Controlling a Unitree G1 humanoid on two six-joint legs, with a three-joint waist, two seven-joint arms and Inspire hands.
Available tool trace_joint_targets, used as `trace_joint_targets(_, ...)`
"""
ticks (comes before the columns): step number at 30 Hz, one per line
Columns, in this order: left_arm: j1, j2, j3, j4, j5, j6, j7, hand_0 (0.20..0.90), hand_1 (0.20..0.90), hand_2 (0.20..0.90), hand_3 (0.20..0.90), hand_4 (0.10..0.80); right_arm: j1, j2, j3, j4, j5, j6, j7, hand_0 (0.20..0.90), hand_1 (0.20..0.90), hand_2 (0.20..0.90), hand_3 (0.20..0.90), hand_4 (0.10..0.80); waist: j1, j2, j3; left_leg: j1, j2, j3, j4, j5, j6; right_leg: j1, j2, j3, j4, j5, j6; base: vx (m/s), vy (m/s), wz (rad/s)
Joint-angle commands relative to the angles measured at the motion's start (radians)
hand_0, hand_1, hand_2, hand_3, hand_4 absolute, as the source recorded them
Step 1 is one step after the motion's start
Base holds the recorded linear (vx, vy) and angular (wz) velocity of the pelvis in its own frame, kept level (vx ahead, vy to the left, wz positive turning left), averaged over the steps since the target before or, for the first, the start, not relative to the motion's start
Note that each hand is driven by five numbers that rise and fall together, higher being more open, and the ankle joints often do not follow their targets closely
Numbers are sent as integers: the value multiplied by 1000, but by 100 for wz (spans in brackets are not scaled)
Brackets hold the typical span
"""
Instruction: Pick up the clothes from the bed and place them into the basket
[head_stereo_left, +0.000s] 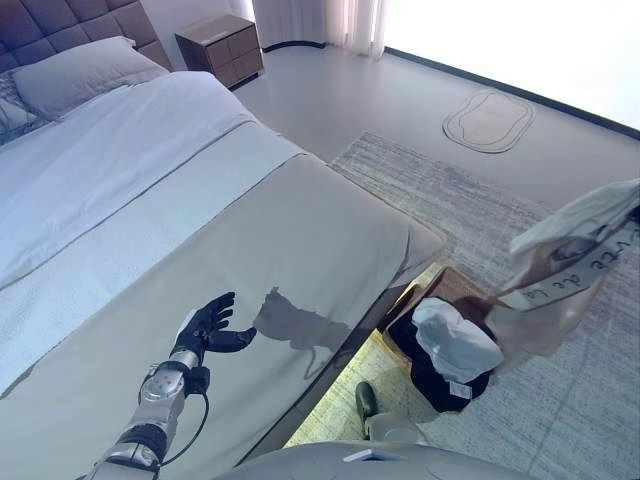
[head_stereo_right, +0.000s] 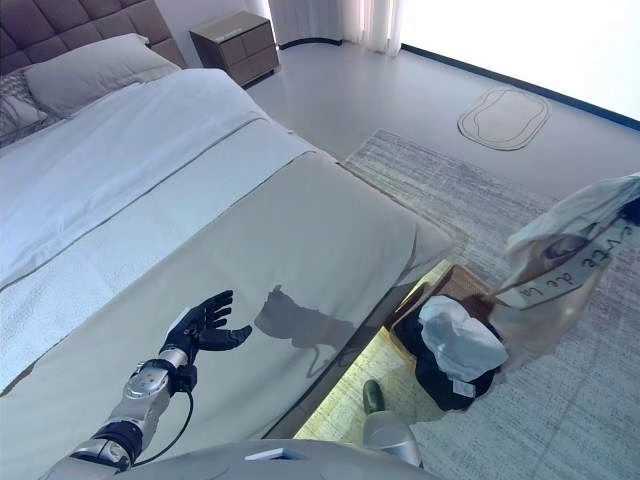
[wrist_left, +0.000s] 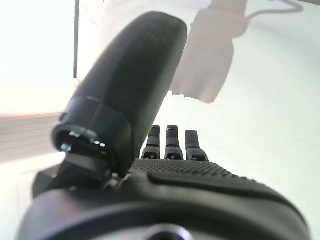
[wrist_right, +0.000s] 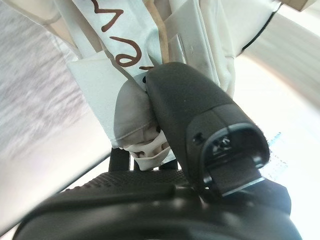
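Note:
A beige and white garment (head_stereo_left: 565, 265) with a lettered band hangs in the air at the right, above and to the right of the basket (head_stereo_left: 432, 292). My right hand (wrist_right: 170, 120) is shut on this cloth, thumb pressed against it; the hand itself is hidden at the eye views' right edge. The brown basket stands on the rug beside the bed's foot and holds white clothes (head_stereo_left: 455, 338) over dark ones. My left hand (head_stereo_left: 205, 325) hovers open over the grey bedspread (head_stereo_left: 290, 240), holding nothing.
The bed has a white sheet (head_stereo_left: 110, 170), pillows (head_stereo_left: 75, 70) and a padded headboard at the upper left. A nightstand (head_stereo_left: 220, 45) stands beyond it. A grey rug (head_stereo_left: 480, 210) covers the floor at the right, with a small oval mat (head_stereo_left: 488, 120) farther off.

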Motion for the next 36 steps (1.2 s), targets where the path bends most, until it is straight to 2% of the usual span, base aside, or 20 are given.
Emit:
trace_joint_targets(1, -54, 60, 0, -17, 17, -55, -16, 900, 900, 900, 900, 800, -70, 4, -90, -29, 6, -95, -94, 300, 300, 300, 200, 100, 10, -64, -28, -21, 14, -51, 84, -68, -3, 52, -38, -13, 108, -140, 51, -24, -33, 6)
trace_joint_targets(3, -51, 54, -10, -22, 26, -49, -22, 900, 900, 900, 900, 800, -42, 73, -85, -23, 0, -90, -104, 300, 300, 300, 200, 100, 15, -53, -18, -20, 15, -53, 84, -68, -5, 48, -42, -20, 108, -138, 51, -28, -38, 8)
trace_joint_targets(7, -56, 47, -18, -23, 29, -46, -27, 900, 900, 900, 900, 800, -46, 137, -66, -7, -20, -76, -108, 300, 300, 300, 200, 100, 21, -43, -10, -22, 15, -54, 88, -71, -6, 46, -46, -27, 107, -137, 51, -7, -13, 4)
trace_joint_targets(9, -66, 38, -33, -38, 27, -46, -32, 900, 900, 900, 900, 800, -61, 200, -34, 38, -62, -60, -124, 300, 300, 300, 200, 100, 35, -27, 3, -27, 11, -60, 90, -72, -8, 45, -53, -36, 103, -135, 51, -38, -16, 2)
trace_joint_targets(17, -73, 18, -57, -55, 18, -65, -20, 900, 900, 900, 900, 800, -73, 291, 5, 185, -108, -37, -170, 300, 300, 300, 200, 100, 59, 12, 26, -34, 2, -70, 84, -69, -10, 44, -68, -56, 96, -133, 51, -13, -12, 10)
trace_joint_targets(24, -59, 23, -52, -81, 3, -77, -24, 900, 900, 900, 900, 800, -41, 314, -18, 262, -103, -27, -228, 300, 300, 300, 200, 100, 70, 44, 48, -42, -1, -83, 86, -66, -12, 38, -75, -64, 107, -139, 49, 0, -11, 7)
trace_joint_targets(32, -26, 22, -44, -98, -20, -92, -56, 900, 900, 900, 900, 800, -5, 294, -88, 260, -111, 9, -350, 300, 300, 300, 200, 100, 63, 92, 85, -53, -16, -95, 78, -61, -13, 25, -87, -59, 107, -140, 53, -11, 12, 6)
trace_joint_targets(36, -24, 17, -48, -107, -37, -102, -63, 900, 900, 900, 900, 800, -8, 280, -104, 261, -125, 19, -354, 307, 307, 307, 208, 108, 58, 109, 98, -59, -22, -96, 76, -60, -12, 18, -91, -56, 110, -140, 54, -2, 8, 0)
